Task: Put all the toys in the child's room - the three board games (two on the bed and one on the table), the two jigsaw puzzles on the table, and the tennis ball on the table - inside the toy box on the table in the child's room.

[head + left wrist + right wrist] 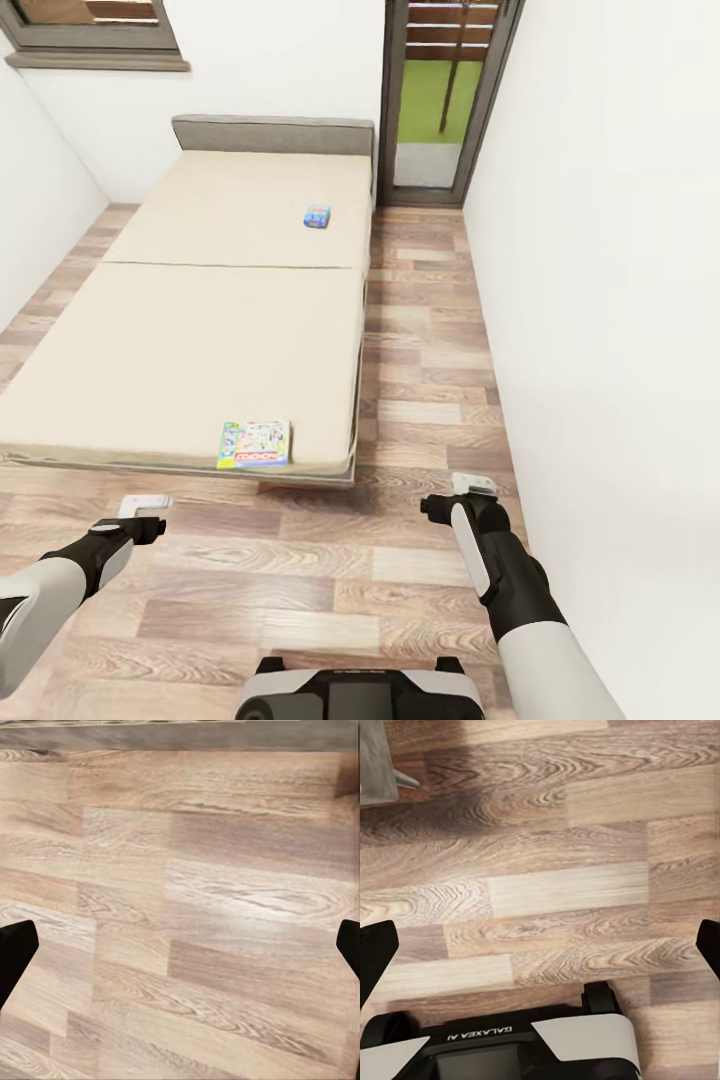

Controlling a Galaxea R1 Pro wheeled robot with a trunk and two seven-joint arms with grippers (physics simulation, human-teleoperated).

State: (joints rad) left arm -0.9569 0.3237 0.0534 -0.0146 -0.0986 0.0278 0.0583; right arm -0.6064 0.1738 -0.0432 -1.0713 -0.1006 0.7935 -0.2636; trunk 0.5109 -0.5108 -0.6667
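Note:
Two board games lie on the beige bed. A colourful Monopoly box rests at the bed's near edge, a little ahead of my arms. A small blue box lies far up the bed, near its right side. My left gripper hangs over the wooden floor at the lower left, short of the bed. My right gripper hovers over the floor at the right of the bed's corner. In both wrist views the dark fingertips stand wide apart with only floorboards between them. Both are open and hold nothing.
A white wall runs close along the right, leaving a narrow strip of wooden floor beside the bed. A glass door stands at the far end and a window at the upper left. My own base sits below.

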